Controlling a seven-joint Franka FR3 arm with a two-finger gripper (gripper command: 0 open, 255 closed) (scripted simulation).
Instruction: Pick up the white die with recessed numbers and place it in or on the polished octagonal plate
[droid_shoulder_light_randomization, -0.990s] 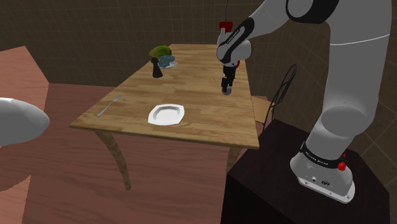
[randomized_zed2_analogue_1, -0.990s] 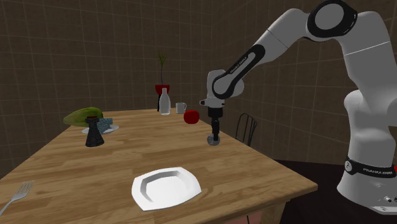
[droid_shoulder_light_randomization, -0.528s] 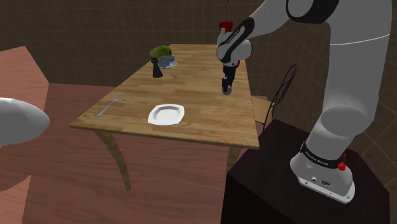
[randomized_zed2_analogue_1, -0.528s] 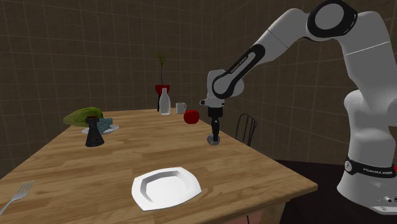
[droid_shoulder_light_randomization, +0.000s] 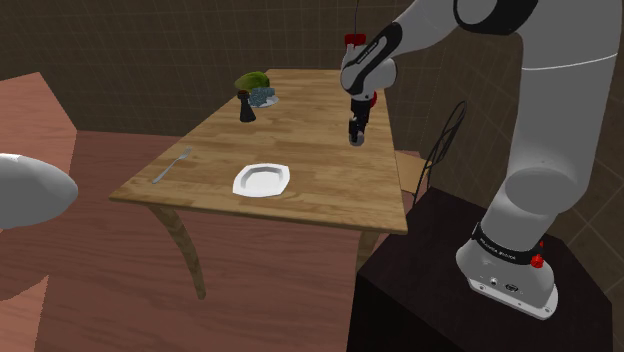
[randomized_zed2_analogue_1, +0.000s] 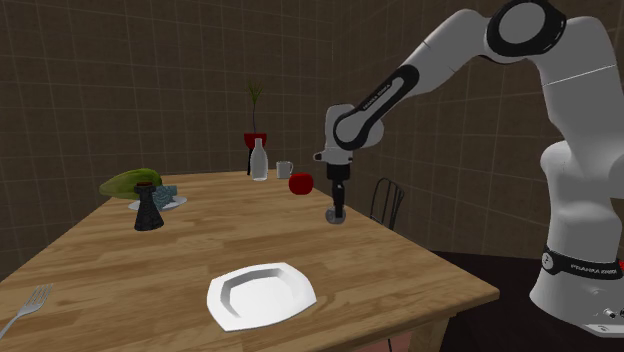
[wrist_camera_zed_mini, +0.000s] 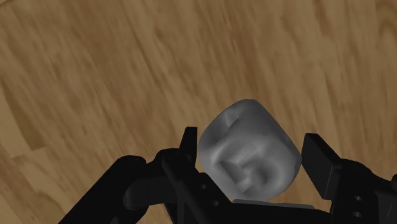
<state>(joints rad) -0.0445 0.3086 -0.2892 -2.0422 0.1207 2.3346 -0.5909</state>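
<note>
White-grey die (wrist_camera_zed_mini: 249, 149), clamped between the black gripper's (wrist_camera_zed_mini: 252, 151) fingers, hangs over wooden table (wrist_camera_zed_mini: 95, 76) in the wrist view; shoulder view sets the white octagonal plate (droid_shoulder_light_randomization: 243, 184) well apart, down-left of the gripper; second exterior view: plate nearer the camera, leftward

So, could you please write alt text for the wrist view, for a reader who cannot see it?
A rounded grey-white die with a recessed numeral on its face is clasped between the two black fingers of the pincer. Behind it lies the brown grained wood of the table.
</note>
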